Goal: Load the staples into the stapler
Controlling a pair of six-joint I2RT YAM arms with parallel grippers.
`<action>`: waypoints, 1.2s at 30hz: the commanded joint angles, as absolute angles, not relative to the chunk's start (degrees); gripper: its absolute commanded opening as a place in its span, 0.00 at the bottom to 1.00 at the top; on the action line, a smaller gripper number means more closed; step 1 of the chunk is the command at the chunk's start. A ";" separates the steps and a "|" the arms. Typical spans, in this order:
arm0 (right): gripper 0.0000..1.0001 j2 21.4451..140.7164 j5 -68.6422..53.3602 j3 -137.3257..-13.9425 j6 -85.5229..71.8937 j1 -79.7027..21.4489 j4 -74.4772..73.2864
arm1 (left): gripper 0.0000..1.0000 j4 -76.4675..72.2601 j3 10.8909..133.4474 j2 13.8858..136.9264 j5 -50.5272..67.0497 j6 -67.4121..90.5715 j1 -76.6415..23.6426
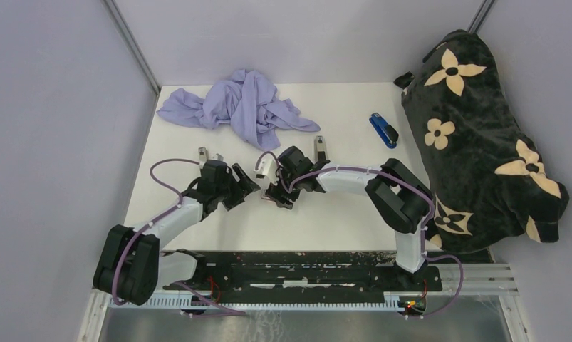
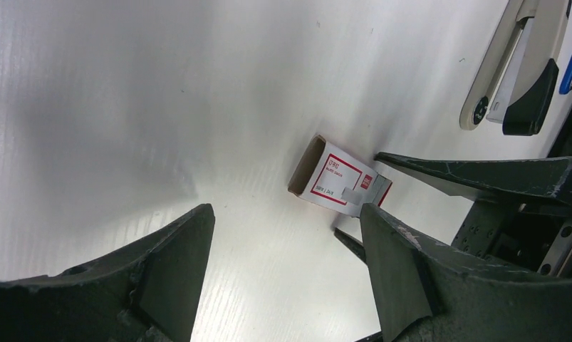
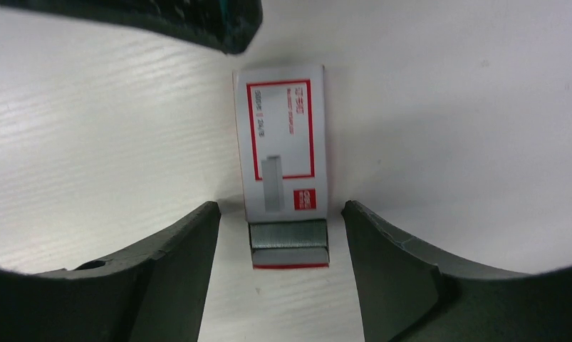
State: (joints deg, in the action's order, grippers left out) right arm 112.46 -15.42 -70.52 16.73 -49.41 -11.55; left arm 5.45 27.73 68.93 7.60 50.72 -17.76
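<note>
The red-and-white staple box lies flat on the white table. Its grey tray is slid partly out, showing silvery staples. My right gripper is open, with a finger on either side of the tray end and not touching it. My left gripper is open and empty, facing the box's other end from a short way off. In the top view the two grippers, left and right, meet nose to nose at mid-table and hide the box. A blue stapler lies at the back right.
A beige stapler with a black tip lies close beyond the box. A crumpled lilac cloth sits at the back. A black plush bag with cream flowers fills the right side. Small grey-white items lie at the left and middle.
</note>
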 commanded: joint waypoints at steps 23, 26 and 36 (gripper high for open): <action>0.58 106.15 -13.64 -56.85 14.09 -47.37 -6.17 | 0.88 14.14 40.16 81.12 -3.01 63.68 -26.71; 0.56 106.07 -13.45 -56.17 13.51 -47.61 -5.29 | 0.88 15.30 42.10 83.05 -3.93 64.68 -27.66; 0.48 106.06 -11.46 -54.96 11.05 -49.39 -2.06 | 0.83 22.12 47.65 87.08 -7.58 68.91 -29.04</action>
